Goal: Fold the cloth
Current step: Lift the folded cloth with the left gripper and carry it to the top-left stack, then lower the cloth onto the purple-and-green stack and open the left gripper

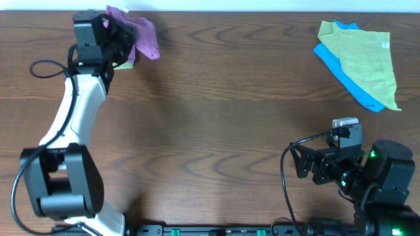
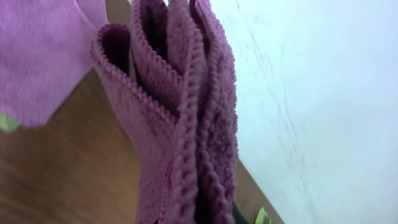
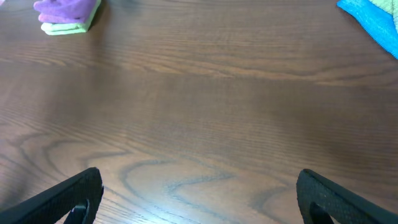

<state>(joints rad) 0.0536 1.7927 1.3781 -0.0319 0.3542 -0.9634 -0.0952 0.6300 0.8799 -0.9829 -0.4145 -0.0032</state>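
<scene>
The lilac-purple cloth [image 1: 143,34] hangs bunched at the far left corner of the table, in my left gripper [image 1: 122,40]. In the left wrist view its folds [image 2: 180,124] fill the jaws and hide the fingers. More purple fabric [image 2: 37,56] lies at the upper left of that view; I cannot tell if it is the same cloth. The right wrist view shows purple fabric [image 3: 62,7] far off. My right gripper [image 1: 302,164] is open and empty, high over bare wood at the front right [image 3: 199,196].
A folded yellow-green cloth [image 1: 125,63] lies under the purple fabric, also seen in the right wrist view [image 3: 67,26]. At the far right, a yellow-green cloth [image 1: 364,59] lies over a blue cloth [image 1: 348,82]. The table's back edge runs just behind the left gripper.
</scene>
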